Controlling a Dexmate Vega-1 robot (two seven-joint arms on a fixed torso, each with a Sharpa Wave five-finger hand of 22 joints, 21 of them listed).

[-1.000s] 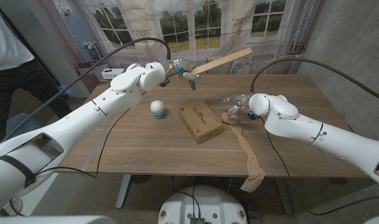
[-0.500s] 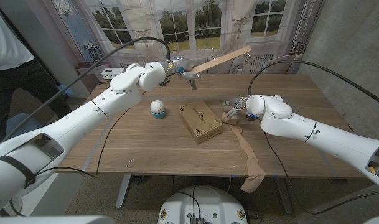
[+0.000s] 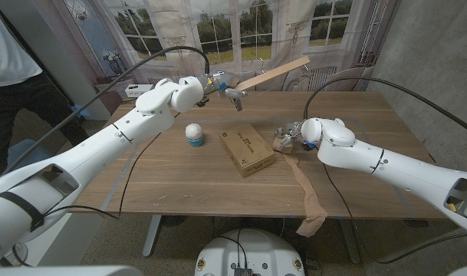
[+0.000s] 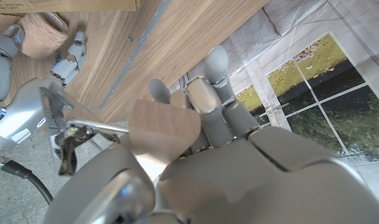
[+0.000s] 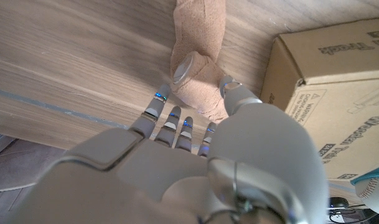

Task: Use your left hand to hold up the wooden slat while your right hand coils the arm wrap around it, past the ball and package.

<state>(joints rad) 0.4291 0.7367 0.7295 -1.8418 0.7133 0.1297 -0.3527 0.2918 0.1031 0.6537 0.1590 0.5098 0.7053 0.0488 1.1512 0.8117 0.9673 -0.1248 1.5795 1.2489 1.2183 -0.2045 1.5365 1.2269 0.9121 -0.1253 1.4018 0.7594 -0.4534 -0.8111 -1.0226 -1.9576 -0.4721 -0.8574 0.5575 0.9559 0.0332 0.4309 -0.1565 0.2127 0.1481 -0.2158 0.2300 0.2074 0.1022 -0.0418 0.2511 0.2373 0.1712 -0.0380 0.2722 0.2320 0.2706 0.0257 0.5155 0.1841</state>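
A wooden table [image 3: 179,180] is seen from above in the head view, with two white robot arms entering from the bottom corners. In the upper middle of the frame, the wooden slat [image 3: 273,74] is held raised above the far side of the table by the left hand [image 3: 221,86], one end pointing toward the upper right. In the left wrist view, the fingers [image 4: 215,93] are seen closed around the slat's rounded end, so the lifting step appears to be done.

At centre frame a cardboard package [image 3: 247,149] lies on the table, and a white ball [image 3: 194,134] sits just to its left. Just right of the package, the right hand [image 3: 288,136] is lowered onto the bunched end of the tan arm wrap [image 3: 306,192], whose length trails toward the lower right and hangs over the near table edge. In the right wrist view, the fingertips [image 5: 189,67] are set around the bunched fabric, touching it and partly curled; whether it is firmly gripped cannot be told.

The step in hand is judged to be the pick-up of the wrap. Next, a secure pinch would be needed, then the wrap would have to be carried up past the package and ball to the raised slat, and coiled around it.
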